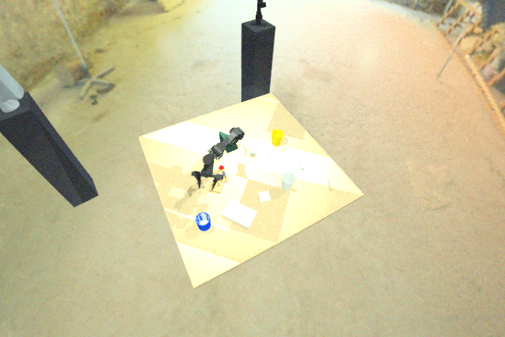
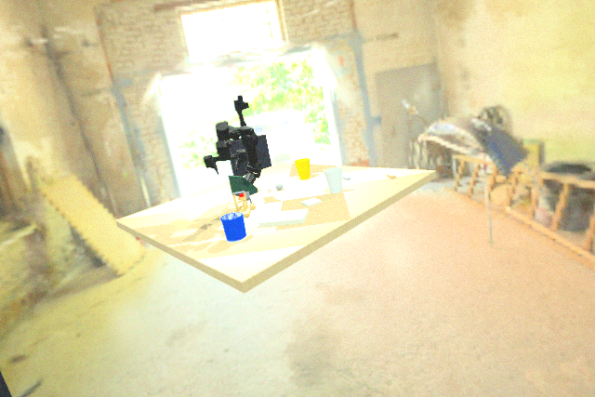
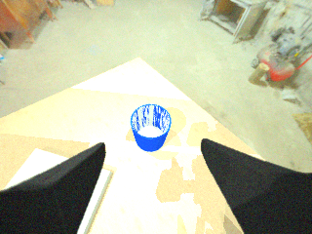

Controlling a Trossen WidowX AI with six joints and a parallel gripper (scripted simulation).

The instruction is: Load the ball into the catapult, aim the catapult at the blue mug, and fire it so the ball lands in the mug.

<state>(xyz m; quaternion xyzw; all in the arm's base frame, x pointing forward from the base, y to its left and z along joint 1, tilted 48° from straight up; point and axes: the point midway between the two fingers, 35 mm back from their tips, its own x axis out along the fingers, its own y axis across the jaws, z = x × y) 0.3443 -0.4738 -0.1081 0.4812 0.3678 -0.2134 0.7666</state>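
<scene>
A black robot arm (image 1: 223,144) (image 2: 250,145) reaches over a pale wooden desk (image 1: 260,243) (image 2: 288,253) (image 3: 88,112), its jaws (image 1: 207,187) spread wide apart with nothing between them. The red ball (image 1: 221,167) (image 2: 242,194) sits at the small wooden catapult (image 1: 218,187) (image 2: 246,210), outside the jaws; in the top view it shows just beside them, on the side toward the pale cup (image 1: 287,181) (image 2: 334,179). Whether the ball is fully seated in the catapult is too small to tell. The blue mug (image 1: 203,222) (image 2: 233,227) (image 3: 150,128) stands upright near a corner of the desk, apart from the catapult, and the wrist view frames it beyond the open jaws, with no red inside its visible opening. A flat white block (image 1: 239,214) (image 2: 284,217) lies near the mug, and a smaller white square (image 1: 263,196) (image 2: 310,202) lies between that block and the pale cup. A yellow cup (image 1: 277,137) (image 2: 302,168) stands farther off, well apart from the mug.
</scene>
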